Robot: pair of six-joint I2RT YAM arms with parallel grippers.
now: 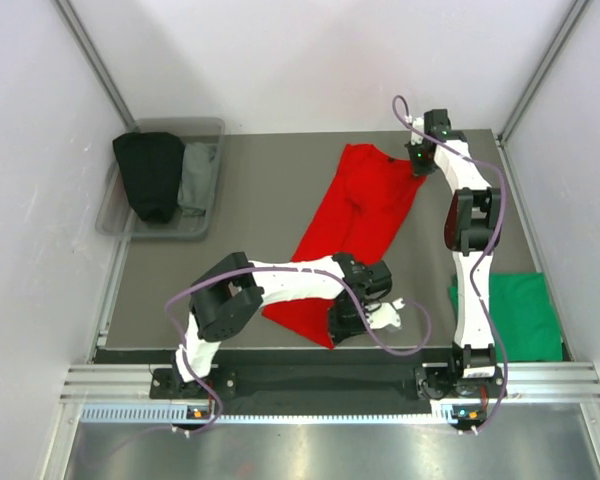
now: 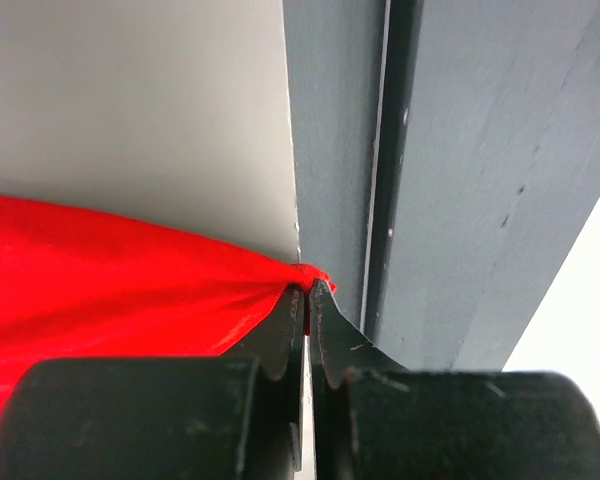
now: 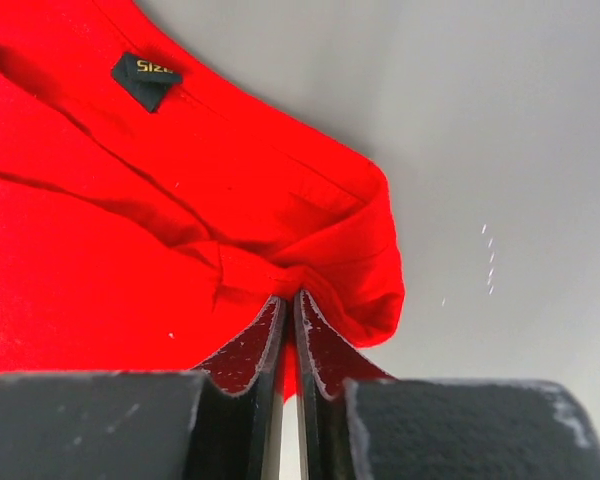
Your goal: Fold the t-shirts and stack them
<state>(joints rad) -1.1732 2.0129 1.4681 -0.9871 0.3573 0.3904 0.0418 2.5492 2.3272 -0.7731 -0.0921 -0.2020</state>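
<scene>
Two t-shirts, neither yet stacked, lay well apart on the table (image 1: 260, 200). Nearest the arms' bases, the green t-shirt (image 1: 520, 315) sat at the near right edge as a flat, compact rectangle. It looked already folded, though its layers could not be made out from above.

Just left of it, the left gripper (image 2: 307, 292) had its jaws pressed together on a corner of the red t-shirt (image 1: 355, 220) at the near hem, with cloth bunched at the tips. The red shirt ran diagonally from that hem towards the far right. It lay as a long narrowed strip, so a lengthwise fold appeared to be done and the crosswise folds were left.

At the far end, the right gripper (image 3: 288, 297) was closed tight on a pinch of red cloth at the shoulder edge. The dark neck label (image 3: 145, 78) lay a little beyond it. With both ends gripped, the step in hand appeared to be lifting or drawing the shirt to bring one end over the other.

By that reading the job stood roughly at its midpoint, with one shirt folded and one partly folded. Placing one shirt on top of the other remained to be done.

At the far left corner, a grey bin (image 1: 110, 215) held a heaped black garment (image 1: 148, 175), which spilled over its left rim. A grey cloth (image 1: 198, 175) lay beside it inside. Whether either belonged to the job could not be told.
</scene>
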